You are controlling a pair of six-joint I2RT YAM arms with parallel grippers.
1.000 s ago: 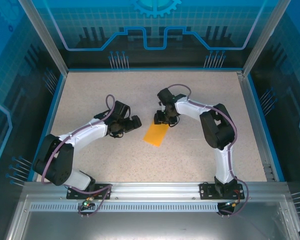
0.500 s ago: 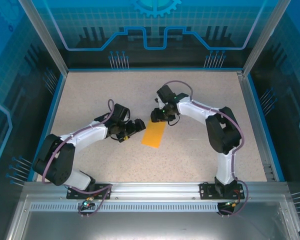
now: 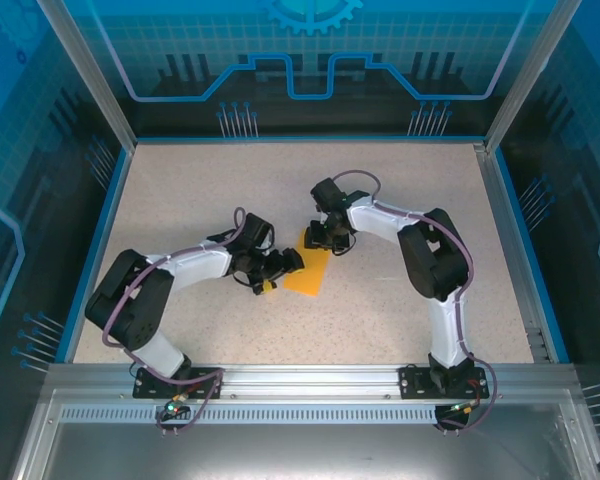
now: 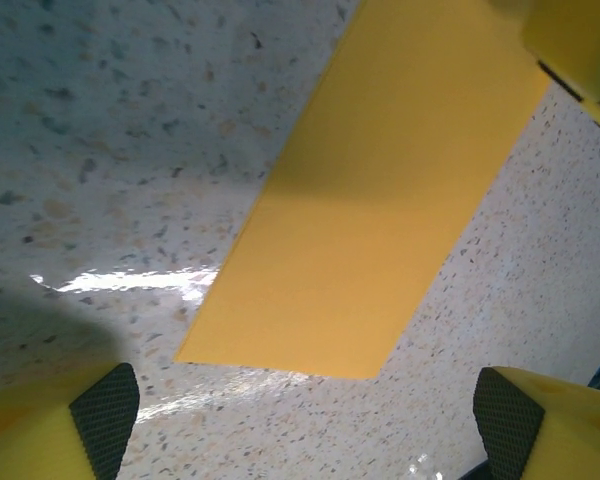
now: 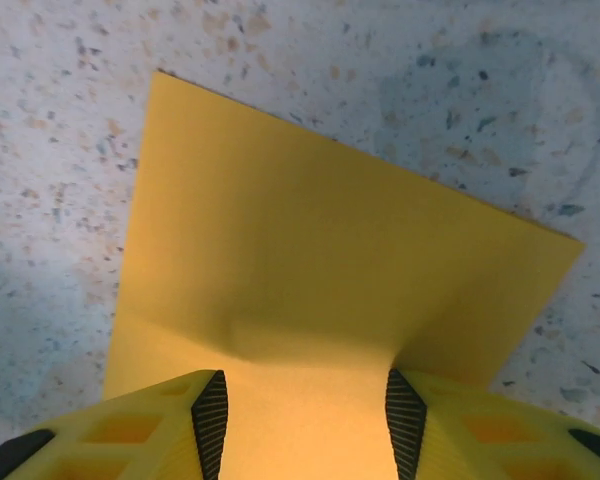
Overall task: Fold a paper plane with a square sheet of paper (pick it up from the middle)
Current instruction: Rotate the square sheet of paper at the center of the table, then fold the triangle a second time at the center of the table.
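Table (image 3: pixel 400 180): speckled top, both arms reach in from the near edge, meeting approx. mid-table.
R arm (image 3: pixel 430 260): bends out twd the right edge, then back in to the ctr.
L arm (image 3: pixel 180 270): lies low, stretched from the near-left corner twd the ctr.
Paper sheet (image 3: pixel 310 272): orange, folded to a narrow rectangle, flat on the table about mid-way btwn left & right edges. Long side runs near-to-far, far end tipped a bit twd the right edge. One straight short end shows in L wrist view (image 4: pixel 380 200). A small buckle sits in front of the fingers in R wrist view (image 5: pixel 330 250).
L gripper (image 3: pixel 285 262): at the sheet's left long edge. Jaws spread wide (image 4: pixel 310 420), dark pads either side of the sheet's near end, nothing pinched.
R gripper (image 3: pixel 325 238): on the sheet's far end. Jaws part-way apart (image 5: pixel 307 420), paper spans the gap & runs under both fingers (image 5: pixel 208 415). It's not pinching the sheet.
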